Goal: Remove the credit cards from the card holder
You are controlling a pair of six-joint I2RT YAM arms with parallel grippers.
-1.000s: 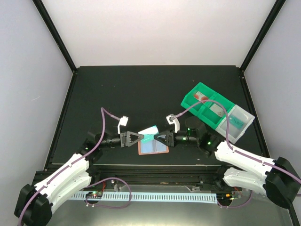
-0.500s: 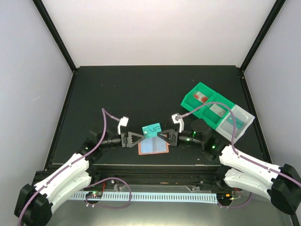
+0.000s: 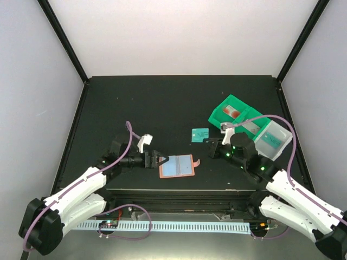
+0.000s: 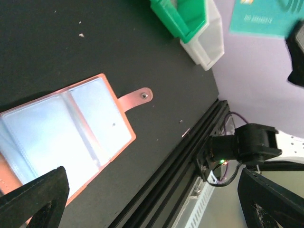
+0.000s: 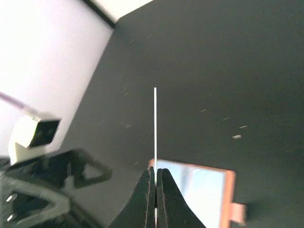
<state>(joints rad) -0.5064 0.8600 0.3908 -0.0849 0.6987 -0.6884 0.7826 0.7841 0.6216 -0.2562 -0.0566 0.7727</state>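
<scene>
The salmon-pink card holder [image 3: 177, 166] lies open and flat near the table's front edge, its clear pockets up and its snap tab [image 4: 138, 97] pointing right. My left gripper [image 3: 160, 160] is open just left of the holder, with nothing between its fingers [image 4: 35, 198]. My right gripper [image 3: 210, 142] is shut on a teal credit card [image 3: 200, 134], held in the air right of and beyond the holder. In the right wrist view this card [image 5: 155, 124] shows edge-on as a thin line between the closed fingertips [image 5: 150, 178], with the holder [image 5: 197, 194] below. Other credit cards lie in the green bin's compartments.
A green compartment bin [image 3: 236, 116] with clear-white sections [image 3: 271, 138] stands at the right, behind my right arm. A reddish item [image 3: 231, 111] lies in its far compartment. The table's front rail [image 4: 190, 156] runs close below the holder.
My left gripper has opened, let go of the teal card and stayed in about the same place. My right gripper has shut on the card and carried it right and away from the holder.
</scene>
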